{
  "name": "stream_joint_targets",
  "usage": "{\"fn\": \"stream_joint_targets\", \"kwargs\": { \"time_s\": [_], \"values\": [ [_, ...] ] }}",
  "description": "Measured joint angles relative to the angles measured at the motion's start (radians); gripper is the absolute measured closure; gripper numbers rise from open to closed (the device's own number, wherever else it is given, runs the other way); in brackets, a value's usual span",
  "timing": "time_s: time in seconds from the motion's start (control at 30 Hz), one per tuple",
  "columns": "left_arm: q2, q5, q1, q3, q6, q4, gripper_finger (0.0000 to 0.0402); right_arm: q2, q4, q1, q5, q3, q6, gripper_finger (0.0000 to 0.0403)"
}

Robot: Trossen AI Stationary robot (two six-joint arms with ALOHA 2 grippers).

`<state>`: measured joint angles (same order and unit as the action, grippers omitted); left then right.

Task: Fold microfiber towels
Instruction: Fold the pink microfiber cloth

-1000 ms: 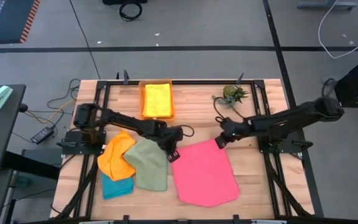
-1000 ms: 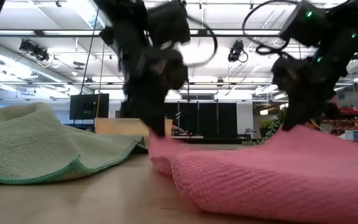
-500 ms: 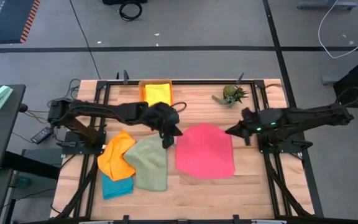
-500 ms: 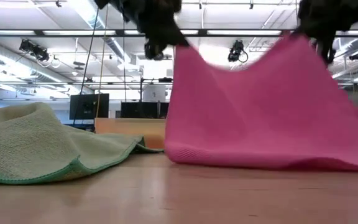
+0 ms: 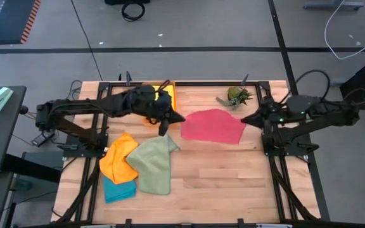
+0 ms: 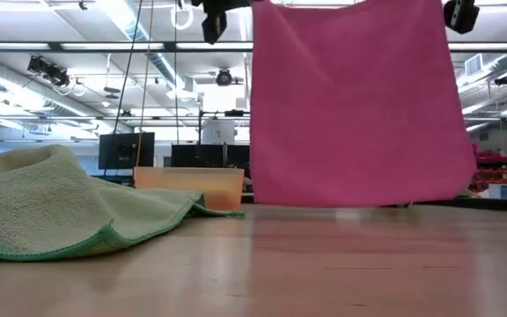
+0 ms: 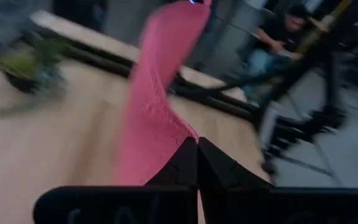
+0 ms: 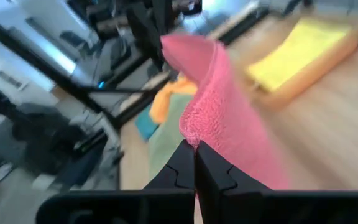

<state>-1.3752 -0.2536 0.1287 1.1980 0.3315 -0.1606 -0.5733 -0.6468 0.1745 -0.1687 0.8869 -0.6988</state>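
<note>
Hanging clear of the tabletop (image 5: 233, 177), the pink towel (image 6: 355, 101) spreads as a flat, nearly square sheet stretched between my two arms, its lower edge just above the wood in the low view. From above it reads as a pink band (image 5: 212, 125) in the middle of the work area, between the orange tray (image 5: 171, 94) and my right arm.

My left gripper (image 5: 177, 118) is clenched on one top corner of the pink towel; its wrist camera shows the fingers (image 7: 179, 165) pressed together with pink cloth running away from the tips. My right gripper (image 5: 246, 120) is clamped the same way on the opposite top corner, cloth pinched at the fingertips (image 8: 185, 165).

Three more towels lie in a loose group on the left of the tabletop: an orange towel (image 5: 119, 158), a sage green towel (image 5: 154, 163) rumpled beside it, and a teal towel (image 5: 119, 189) partly under both.

A yellow towel (image 8: 297, 53) lies inside the orange tray at the far edge. A small green plant (image 5: 236, 96) stands near the far right.
</note>
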Motion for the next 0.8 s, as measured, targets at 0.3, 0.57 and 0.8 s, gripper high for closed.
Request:
{"fn": "stream_joint_targets", "kwargs": {
  "time_s": [0.3,0.57,0.8],
  "values": [
    [-0.005,-0.172,-0.23,-0.001,0.16,-0.008,0.0396,-0.167,0.097,0.273,0.185,0.041,-0.164,0.04],
    [-0.005,-0.07,-0.482,0.0,0.29,0.061,0.0391,-0.289,0.273,0.711,-0.15,0.042,-0.313,0.04],
    [-0.049,0.151,-0.44,0.001,0.245,0.007,0.0393,-0.311,0.091,0.759,-0.406,0.042,-0.337,0.04]
  ]
}}
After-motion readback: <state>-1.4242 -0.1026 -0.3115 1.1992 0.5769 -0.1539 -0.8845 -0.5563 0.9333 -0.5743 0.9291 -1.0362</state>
